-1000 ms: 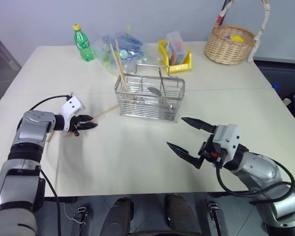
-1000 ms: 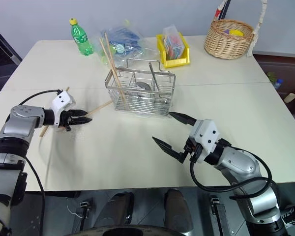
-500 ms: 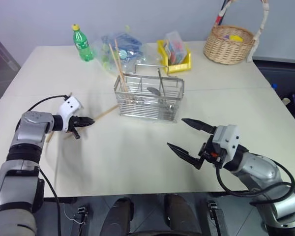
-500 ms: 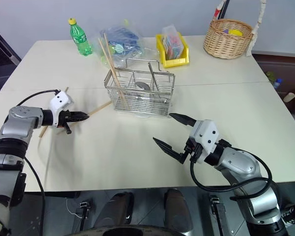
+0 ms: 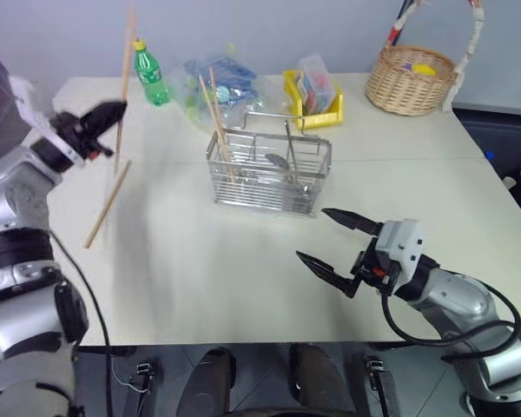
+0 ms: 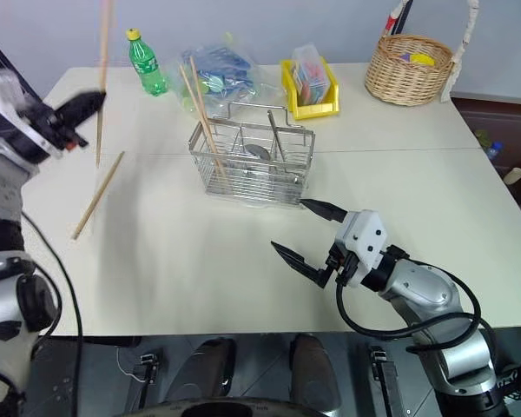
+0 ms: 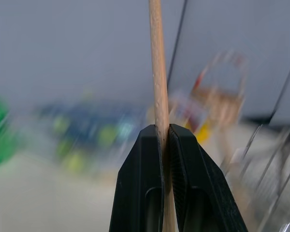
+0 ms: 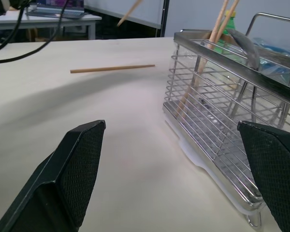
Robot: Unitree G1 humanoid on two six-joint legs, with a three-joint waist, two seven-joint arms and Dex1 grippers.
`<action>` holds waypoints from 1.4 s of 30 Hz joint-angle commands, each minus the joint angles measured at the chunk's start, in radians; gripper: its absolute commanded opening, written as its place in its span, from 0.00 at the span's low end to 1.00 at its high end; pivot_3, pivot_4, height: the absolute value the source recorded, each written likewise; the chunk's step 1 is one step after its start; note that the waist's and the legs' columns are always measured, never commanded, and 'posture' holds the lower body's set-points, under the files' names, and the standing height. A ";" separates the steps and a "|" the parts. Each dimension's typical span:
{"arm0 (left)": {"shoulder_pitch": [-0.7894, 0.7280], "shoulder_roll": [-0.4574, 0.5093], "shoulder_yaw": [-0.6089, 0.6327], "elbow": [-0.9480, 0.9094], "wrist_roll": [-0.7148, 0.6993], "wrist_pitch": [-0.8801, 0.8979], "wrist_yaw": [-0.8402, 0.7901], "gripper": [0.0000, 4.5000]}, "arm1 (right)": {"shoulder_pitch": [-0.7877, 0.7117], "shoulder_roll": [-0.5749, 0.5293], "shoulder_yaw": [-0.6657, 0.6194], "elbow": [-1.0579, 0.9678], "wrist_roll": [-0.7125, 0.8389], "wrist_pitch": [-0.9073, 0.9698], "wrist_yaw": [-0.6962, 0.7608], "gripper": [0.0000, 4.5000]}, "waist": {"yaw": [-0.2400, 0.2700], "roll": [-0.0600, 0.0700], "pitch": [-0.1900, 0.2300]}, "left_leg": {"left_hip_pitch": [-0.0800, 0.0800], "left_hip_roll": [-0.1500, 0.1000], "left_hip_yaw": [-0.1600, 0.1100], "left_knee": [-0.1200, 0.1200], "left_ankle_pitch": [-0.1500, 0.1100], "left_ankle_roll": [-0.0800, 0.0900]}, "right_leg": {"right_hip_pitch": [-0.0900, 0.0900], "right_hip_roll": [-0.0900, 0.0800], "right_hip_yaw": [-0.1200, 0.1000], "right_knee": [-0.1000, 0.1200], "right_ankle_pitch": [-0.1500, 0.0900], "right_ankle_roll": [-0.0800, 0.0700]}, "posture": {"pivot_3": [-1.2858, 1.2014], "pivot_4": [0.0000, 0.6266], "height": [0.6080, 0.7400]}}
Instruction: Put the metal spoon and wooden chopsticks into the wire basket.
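Note:
My left gripper [image 5: 111,111] is raised high at the table's left side, shut on one of the wooden chopsticks [image 5: 124,87], which stands nearly upright between its fingers [image 7: 157,72]. Another chopstick [image 5: 107,205] lies flat on the table below it. The wire basket [image 5: 269,174] stands mid-table with two chopsticks [image 5: 213,113] leaning in its left end and the metal spoon [image 5: 276,161] inside. My right gripper [image 5: 311,233] hovers open near the front, in front of the basket [image 8: 217,111], with nothing between its fingers.
Along the back of the table stand a green bottle [image 5: 146,76], a clear plastic bag [image 5: 221,80], a yellow bin [image 5: 317,97] and a round wicker basket [image 5: 412,78]. The table [image 5: 200,278] is bare between the two arms.
My left gripper closed on a chopstick at the table and rose sharply with it, swinging it from flat to nearly upright. The right arm has kept still.

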 commanded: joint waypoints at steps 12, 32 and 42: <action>-0.089 -0.284 -0.060 -0.090 -0.071 -0.081 0.147 0.01 | -0.024 0.034 -0.158 -0.130 0.205 0.148 -0.195 1.00 | 0.003 0.000 0.000 | 0.000 0.000 0.000 0.000 0.000 0.000 | 0.000 0.000 0.000 0.000 0.000 0.000 | 0.52 0.24 1.00; -0.007 -0.474 -0.189 -0.018 0.048 -0.300 0.152 0.01 | -0.018 0.048 -0.139 -0.183 0.206 0.183 -0.289 1.00 | 0.003 0.000 0.000 | 0.000 0.000 0.000 0.000 0.000 0.000 | 0.001 0.000 0.000 -0.001 0.000 0.000 | 0.52 0.24 1.00; 0.017 -0.476 -0.198 -0.045 0.029 -0.290 0.127 0.58 | -0.027 0.051 -0.125 -0.173 0.199 0.173 -0.285 1.00 | 0.003 0.000 0.000 | 0.000 0.000 0.000 0.000 0.000 0.000 | 0.001 0.000 0.000 -0.002 0.000 0.000 | 0.52 0.24 1.00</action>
